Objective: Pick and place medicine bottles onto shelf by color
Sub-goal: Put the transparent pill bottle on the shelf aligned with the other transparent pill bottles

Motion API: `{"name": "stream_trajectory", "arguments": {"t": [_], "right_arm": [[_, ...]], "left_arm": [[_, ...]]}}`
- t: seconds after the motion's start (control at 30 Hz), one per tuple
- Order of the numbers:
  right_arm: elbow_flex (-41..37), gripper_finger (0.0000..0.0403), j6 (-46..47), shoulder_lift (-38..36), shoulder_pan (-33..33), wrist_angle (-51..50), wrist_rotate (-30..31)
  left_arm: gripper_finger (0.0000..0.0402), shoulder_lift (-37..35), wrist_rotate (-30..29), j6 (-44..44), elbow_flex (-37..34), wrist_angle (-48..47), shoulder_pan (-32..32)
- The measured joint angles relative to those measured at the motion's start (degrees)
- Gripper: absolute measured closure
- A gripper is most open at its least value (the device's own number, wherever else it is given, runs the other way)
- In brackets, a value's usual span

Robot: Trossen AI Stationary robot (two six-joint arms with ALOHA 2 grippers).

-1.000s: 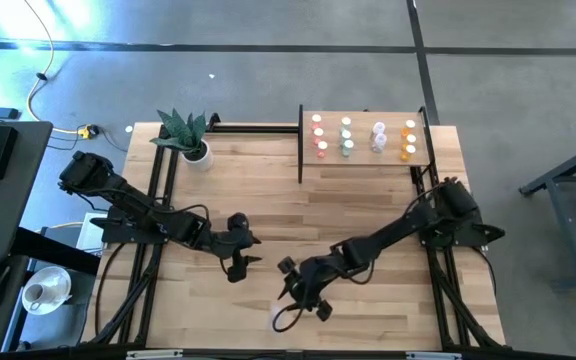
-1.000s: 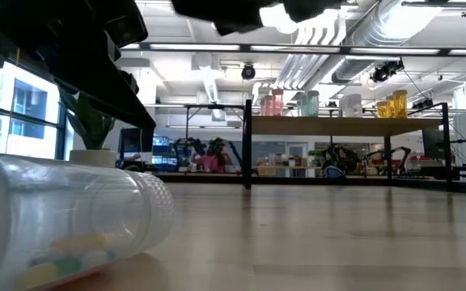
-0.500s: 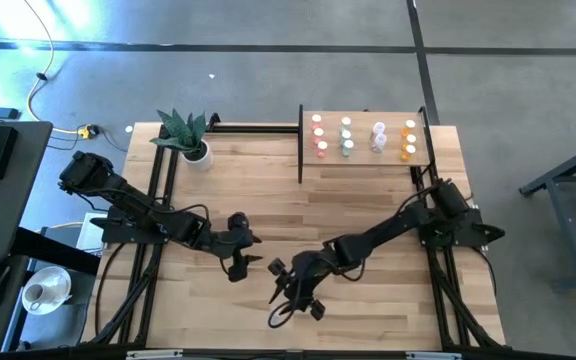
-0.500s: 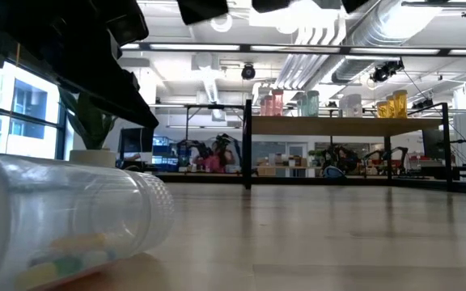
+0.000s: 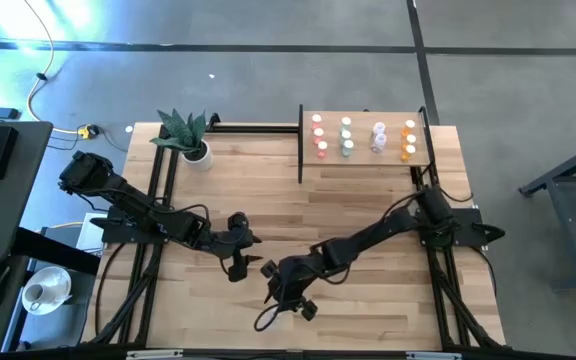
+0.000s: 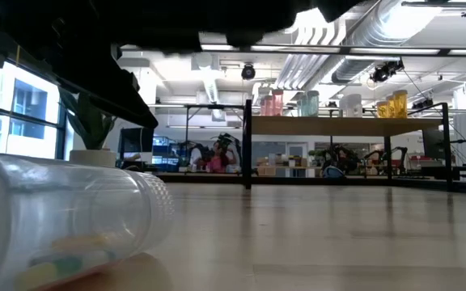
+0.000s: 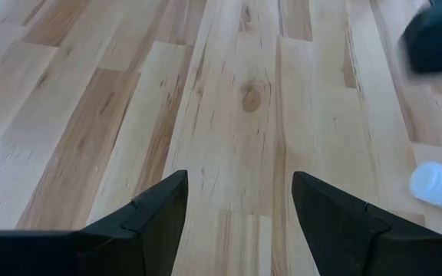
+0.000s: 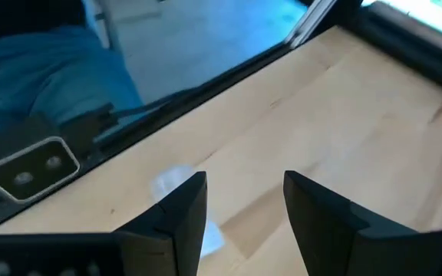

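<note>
High view: the right tool (image 5: 280,290) is held spread above a clear bottle (image 6: 63,218) on the desk (image 5: 368,200), the left tool (image 5: 245,262) spread nearby.

Both pincers open (left (image 5: 245,262), right (image 5: 273,296))

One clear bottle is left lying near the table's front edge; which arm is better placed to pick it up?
Probably the right. The right gripper hangs open almost over the clear bottle, which shows just past its fingers. The left gripper is open too, but the bottle lies off to its side.
</note>
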Motion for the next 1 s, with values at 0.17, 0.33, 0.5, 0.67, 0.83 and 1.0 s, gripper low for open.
{"name": "stream_trajectory", "arguments": {"t": [0.17,0.33,0.5,0.67,0.83,1.0], "right_arm": [[0.64,0.0237,0.23,2.44,-0.46,-0.8,-4.21],[0.6,0.0237,0.35,4.51,-0.37,-0.48,-7.43],[0.57,0.0237,-0.39,7.64,-0.36,1.88,-7.49],[0.53,0.0237,-0.7,9.32,-0.69,3.09,-7.61],[0.53,0.0237,-0.7,9.32,-1.14,2.93,-7.67],[0.53,0.0237,1.07,11.54,-1.45,3.07,-8.2]], "left_arm": [[0.0177,-0.02,-0.01,0.0,0.0,0.2,0.0],[0.0177,-0.02,-0.02,0.02,0.0,0.8,0.0],[0.0177,-0.02,-0.05,0.03,0.0,0.9,-0.01],[0.0177,-0.02,-0.03,0.04,0.0,0.87,0.0],[0.0177,-0.02,-0.03,0.46,0.0,0.87,0.0],[0.0177,-0.02,-0.02,0.46,0.0,0.88,-0.01]]}}
